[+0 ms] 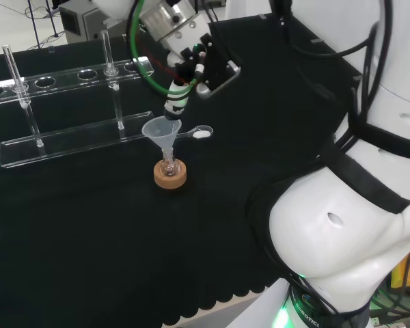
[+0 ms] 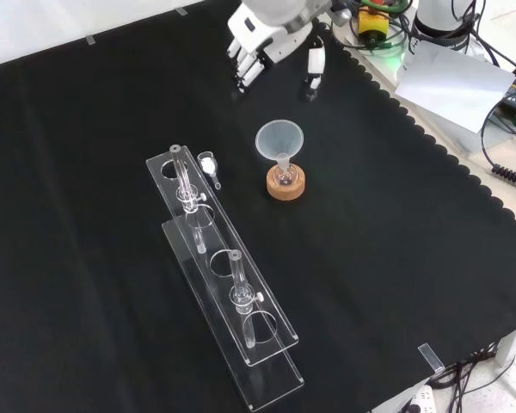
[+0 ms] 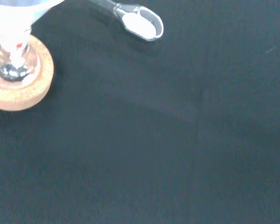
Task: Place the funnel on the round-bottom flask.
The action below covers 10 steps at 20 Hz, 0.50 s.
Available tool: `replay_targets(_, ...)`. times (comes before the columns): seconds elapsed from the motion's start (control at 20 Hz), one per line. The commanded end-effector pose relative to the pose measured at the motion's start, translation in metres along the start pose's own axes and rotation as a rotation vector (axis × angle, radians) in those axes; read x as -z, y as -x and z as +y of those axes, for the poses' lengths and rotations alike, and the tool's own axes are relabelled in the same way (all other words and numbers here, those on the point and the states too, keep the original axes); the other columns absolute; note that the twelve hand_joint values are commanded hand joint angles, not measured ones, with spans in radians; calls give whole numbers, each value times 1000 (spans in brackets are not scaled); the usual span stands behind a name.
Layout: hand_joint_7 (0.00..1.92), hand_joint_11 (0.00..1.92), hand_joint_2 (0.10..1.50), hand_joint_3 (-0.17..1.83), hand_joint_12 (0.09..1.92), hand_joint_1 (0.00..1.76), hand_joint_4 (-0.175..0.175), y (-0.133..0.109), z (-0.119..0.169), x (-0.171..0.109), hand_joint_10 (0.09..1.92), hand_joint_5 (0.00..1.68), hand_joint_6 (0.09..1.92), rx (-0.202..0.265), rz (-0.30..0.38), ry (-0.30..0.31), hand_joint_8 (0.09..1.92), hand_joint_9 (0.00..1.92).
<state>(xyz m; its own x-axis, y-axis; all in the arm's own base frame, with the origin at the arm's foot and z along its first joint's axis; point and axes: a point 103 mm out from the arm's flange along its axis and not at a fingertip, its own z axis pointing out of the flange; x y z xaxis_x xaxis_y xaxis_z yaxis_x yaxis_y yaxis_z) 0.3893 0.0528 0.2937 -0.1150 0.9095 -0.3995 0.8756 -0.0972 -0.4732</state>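
One funnel stands upright in the round-bottom flask, just below my hand, whose relaxed fingers grasp nothing.

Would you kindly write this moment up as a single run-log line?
funnel: seated in round-bottom flask on cork ring | hand: open, apart from funnel | spoon: beside rack

Cork ring on the black cloth w/ a glass flask sitting in it. Funnel stem goes down into the flask neck. Nearby on the cloth, apart from the ring: small clear scoop w/ white powder.
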Motion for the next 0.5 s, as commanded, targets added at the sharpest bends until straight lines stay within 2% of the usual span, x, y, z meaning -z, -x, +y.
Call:
replay_targets(0.05, 505, 550, 687, 380, 1299, 549, -48, 39, 4, -8, 562, 479, 119, 40, 197, 166, 684, 763)
replay_targets(0.5, 521, 556, 687, 393, 1290, 551, -49, 66, 38, -22, 537, 497, 105, 55, 258, 192, 664, 779)
